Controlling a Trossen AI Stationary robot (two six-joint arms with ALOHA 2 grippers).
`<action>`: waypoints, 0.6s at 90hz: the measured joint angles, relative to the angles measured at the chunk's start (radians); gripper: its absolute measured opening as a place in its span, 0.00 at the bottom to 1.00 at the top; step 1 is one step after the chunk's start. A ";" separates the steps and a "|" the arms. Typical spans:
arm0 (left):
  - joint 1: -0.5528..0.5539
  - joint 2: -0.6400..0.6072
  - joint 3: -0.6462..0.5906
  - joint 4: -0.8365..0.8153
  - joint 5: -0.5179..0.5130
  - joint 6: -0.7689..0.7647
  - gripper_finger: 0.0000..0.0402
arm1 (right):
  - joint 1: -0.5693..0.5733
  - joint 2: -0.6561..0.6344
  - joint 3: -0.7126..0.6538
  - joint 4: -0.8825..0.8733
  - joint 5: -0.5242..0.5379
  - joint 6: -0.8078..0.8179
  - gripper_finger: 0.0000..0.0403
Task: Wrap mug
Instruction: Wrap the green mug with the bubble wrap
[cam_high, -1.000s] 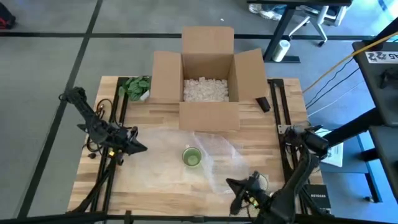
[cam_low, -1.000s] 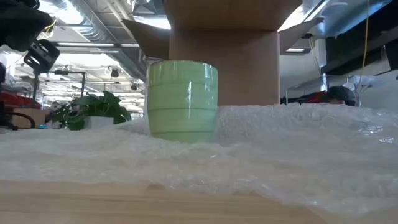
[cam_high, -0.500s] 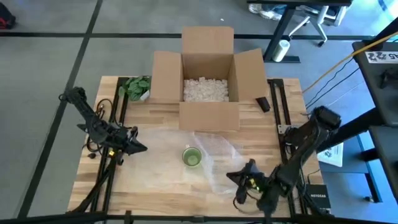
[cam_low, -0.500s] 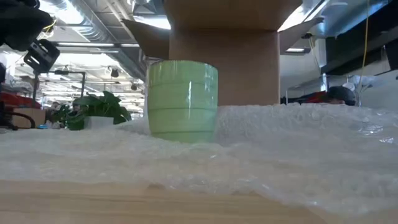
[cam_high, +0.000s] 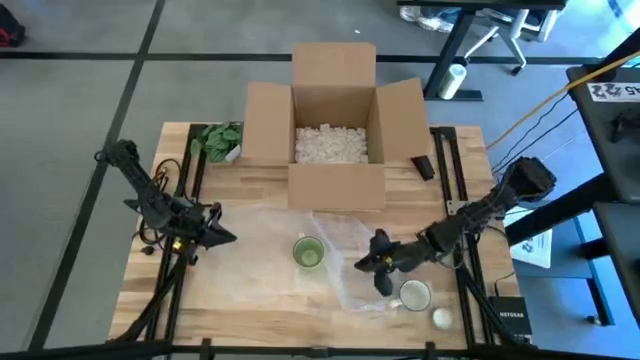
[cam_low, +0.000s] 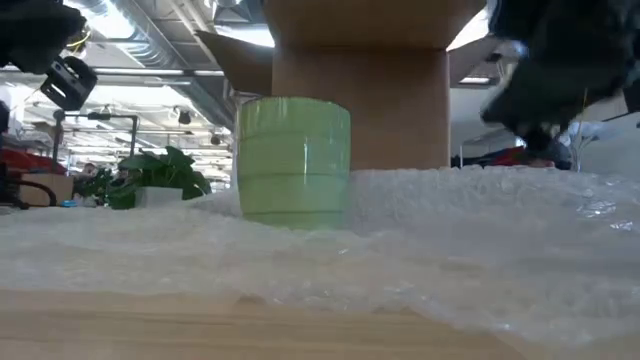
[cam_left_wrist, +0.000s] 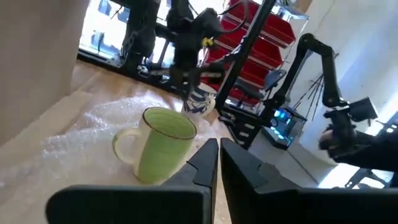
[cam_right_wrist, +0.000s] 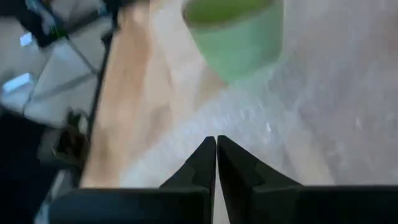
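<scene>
The green mug stands upright on bubble wrap mid-bench. The right gripper, fingers pressed together and empty, hovers beside it; it should part them and pinch the wrap's edge cleanly.

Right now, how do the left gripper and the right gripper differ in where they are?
The left gripper hangs over the left edge of the bubble wrap, left of the green mug. The right gripper is over the bubble wrap, right of the mug and nearer to it. Both have their fingers shut, hold nothing and point toward the mug.
</scene>
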 joint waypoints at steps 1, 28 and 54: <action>0.000 0.000 0.000 0.000 0.000 0.000 0.00 | -0.004 0.000 -0.003 -0.002 -0.004 0.001 0.00; 0.000 0.000 0.000 -0.003 -0.001 0.013 0.00 | -0.064 -0.163 -0.006 -0.276 -0.019 0.130 0.00; 0.000 0.000 0.000 -0.058 -0.128 0.030 0.00 | -0.061 -0.406 -0.006 -0.526 0.024 0.263 0.00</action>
